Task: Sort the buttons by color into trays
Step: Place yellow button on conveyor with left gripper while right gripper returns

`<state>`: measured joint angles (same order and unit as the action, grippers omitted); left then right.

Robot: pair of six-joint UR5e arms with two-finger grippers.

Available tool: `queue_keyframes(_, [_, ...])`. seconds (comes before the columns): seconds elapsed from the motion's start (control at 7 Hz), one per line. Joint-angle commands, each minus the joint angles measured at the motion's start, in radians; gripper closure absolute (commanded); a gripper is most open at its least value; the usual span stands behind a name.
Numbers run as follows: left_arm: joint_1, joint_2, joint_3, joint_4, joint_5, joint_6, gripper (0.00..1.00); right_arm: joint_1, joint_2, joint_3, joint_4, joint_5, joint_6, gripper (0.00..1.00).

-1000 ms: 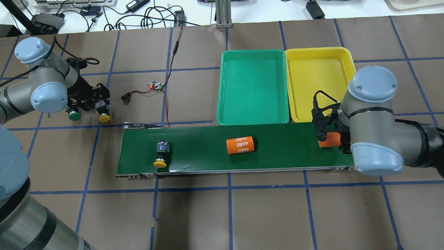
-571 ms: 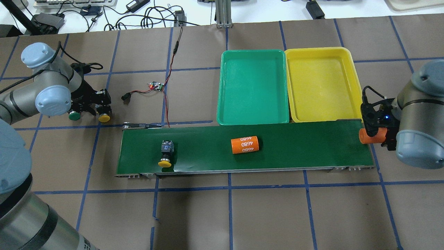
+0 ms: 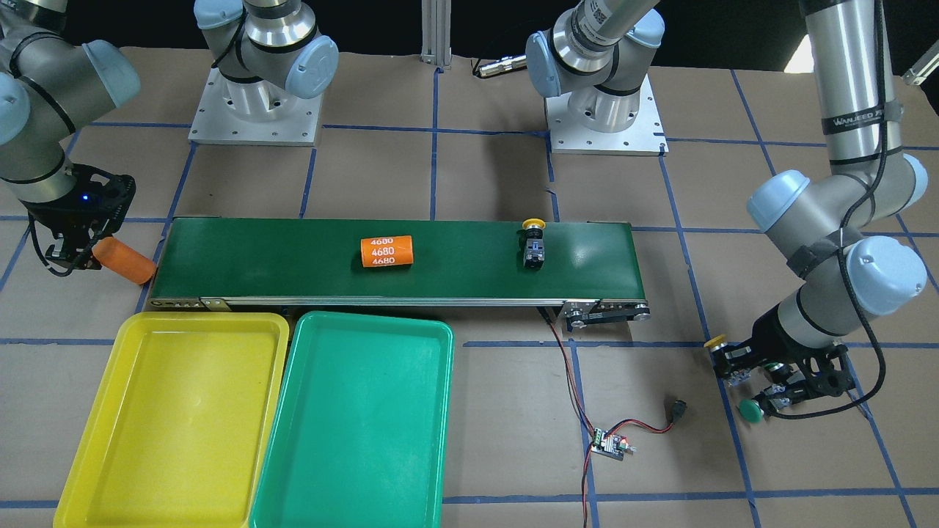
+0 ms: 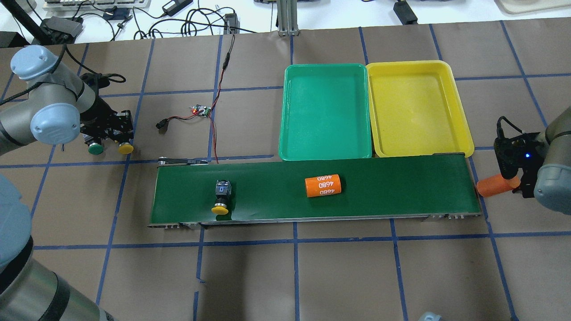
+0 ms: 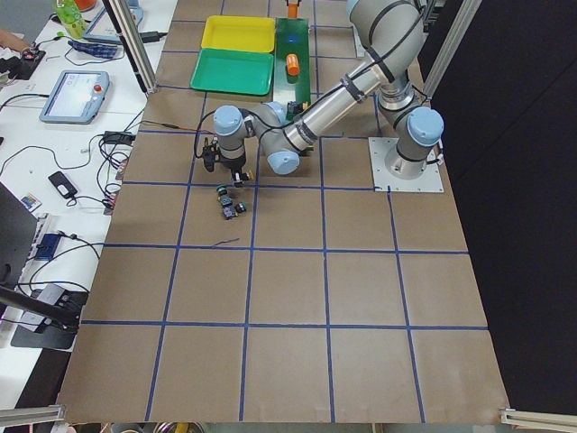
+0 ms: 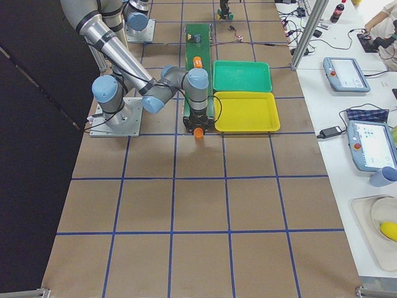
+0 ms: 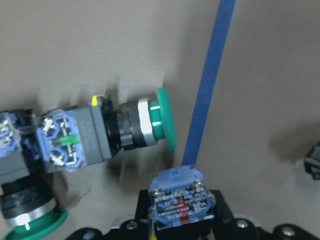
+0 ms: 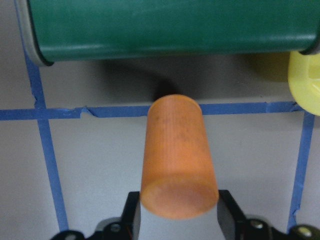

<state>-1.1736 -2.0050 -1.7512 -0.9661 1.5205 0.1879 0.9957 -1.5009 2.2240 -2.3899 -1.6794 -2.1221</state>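
Just off the conveyor belt's [image 4: 401, 187] right end the right jaws pinched an orange cylinder [image 4: 495, 186]; beyond its left end the left jaws pinched a yellow-capped button [image 4: 126, 148] beside two green buttons [image 7: 125, 127]. Another yellow button [image 4: 221, 196] lay on the belt's left part and might ride off the end, both jaws being full.

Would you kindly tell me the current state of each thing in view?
Left gripper: shut on held yellow button.
Right gripper: shut on held orange cylinder.
Yellow tray: empty.
Green tray: empty.
Belt yellow button: on its side.
Belt orange cylinder: on its side.
Green buttons: lying loose.
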Motion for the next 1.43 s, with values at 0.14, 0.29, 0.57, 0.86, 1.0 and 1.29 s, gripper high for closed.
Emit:
queue_keyframes(0.14, [-0.155, 0.237, -0.087, -0.18, -0.053, 0.007, 1.0, 0.01, -0.031, 0.005, -0.003, 0.029, -0.005, 0.0])
queue_keyframes(0.29, [-0.181, 0.28, -0.173, -0.178, -0.09, 0.083, 1.0, 0.044, -0.057, 0.005, -0.002, 0.052, -0.004, 0.0])
queue_keyframes(0.57, [-0.198, 0.336, -0.287, -0.168, -0.094, 0.108, 1.0, 0.139, -0.099, 0.005, 0.001, 0.063, 0.007, 0.0])
queue_keyframes(0.86, [-0.201, 0.351, -0.332, -0.166, -0.089, 0.205, 1.0, 0.239, -0.105, 0.006, 0.001, 0.081, 0.043, 0.0])
queue_keyframes(1.0, [-0.199, 0.351, -0.332, -0.169, -0.091, 0.203, 0.15, 0.283, -0.104, 0.006, 0.003, 0.108, 0.074, 0.0])
queue_keyframes(1.29, [-0.199, 0.357, -0.314, -0.168, -0.088, 0.2, 0.0, 0.381, -0.104, 0.006, 0.024, 0.107, 0.164, 0.0])
